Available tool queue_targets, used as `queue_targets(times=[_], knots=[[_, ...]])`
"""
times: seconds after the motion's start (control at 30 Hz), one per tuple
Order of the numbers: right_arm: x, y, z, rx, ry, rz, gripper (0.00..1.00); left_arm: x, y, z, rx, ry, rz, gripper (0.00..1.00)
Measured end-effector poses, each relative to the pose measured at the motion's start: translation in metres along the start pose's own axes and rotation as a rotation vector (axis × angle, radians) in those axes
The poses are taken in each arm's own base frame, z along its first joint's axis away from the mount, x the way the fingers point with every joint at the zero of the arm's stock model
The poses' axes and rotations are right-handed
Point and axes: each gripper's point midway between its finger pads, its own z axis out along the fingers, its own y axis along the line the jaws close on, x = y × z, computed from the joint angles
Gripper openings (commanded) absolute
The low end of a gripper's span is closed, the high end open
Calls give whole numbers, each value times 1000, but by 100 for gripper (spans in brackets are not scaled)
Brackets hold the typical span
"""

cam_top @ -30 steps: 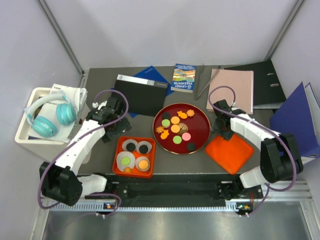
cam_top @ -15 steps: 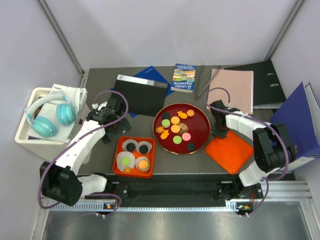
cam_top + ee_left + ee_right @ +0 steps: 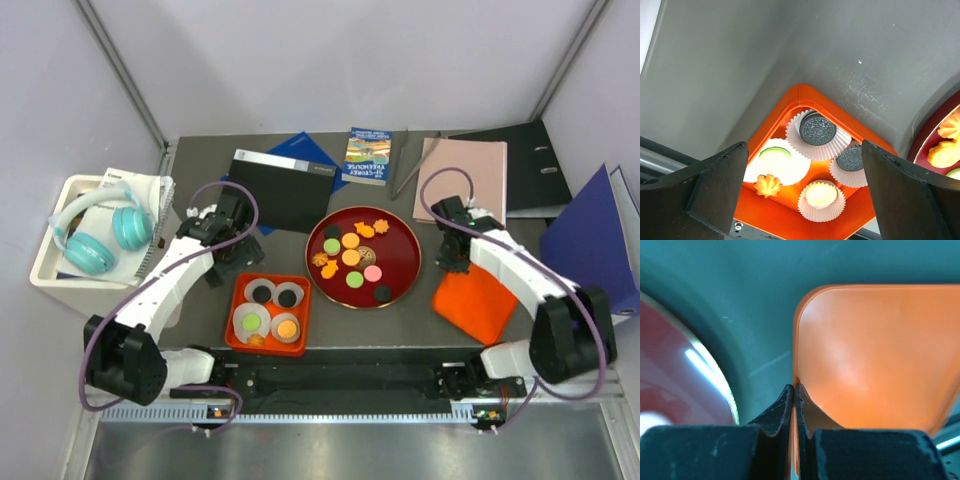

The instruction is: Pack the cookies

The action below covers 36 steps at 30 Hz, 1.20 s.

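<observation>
Folders and books lined the far side of the counter: a black folder, a blue booklet, a pink folder, a black binder and a blue binder. Headphones lay in a white box at the left. We saw most cookies lying flat on the red plate, round discs and flower shapes with no long axis to speak of. Others sat in paper cups inside the orange tray, with one flower piece loose on its floor. The plate stood between that tray and the orange lid. The left fingers hung spread wide above the tray, holding nothing. The right fingers were pinched on the lid's rim.
</observation>
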Motion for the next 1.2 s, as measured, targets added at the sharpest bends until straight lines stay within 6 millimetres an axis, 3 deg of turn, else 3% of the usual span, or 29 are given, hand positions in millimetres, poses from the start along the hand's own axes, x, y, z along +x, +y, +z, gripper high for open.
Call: queue_targets(times=[0.27, 0.37, 0.57, 0.73, 0.87, 0.93, 1.13, 1.2], knots=[[-68, 8, -99, -186, -212, 61, 0, -12, -18, -2, 20, -3, -25, 99], [-80, 18, -129, -301, -245, 85, 0, -21, -35, -7, 71, -5, -32, 98], [-82, 48, -158, -459, -183, 101, 0, -40, -82, -32, 272, -49, -3, 95], [-99, 85, -171, -536, -117, 125, 0, -37, -135, -80, 566, -130, 91, 97], [-115, 117, -174, -565, -89, 127, 0, -12, -169, -123, 760, -184, 215, 99], [-121, 133, -174, -574, -80, 119, 0, 12, -188, -139, 835, -210, 309, 99], [-116, 167, -171, -590, -22, 74, 0, 88, -218, -150, 883, -265, 562, 99], [-114, 173, -168, -579, 3, 63, 0, 103, -223, -148, 876, -286, 614, 99]])
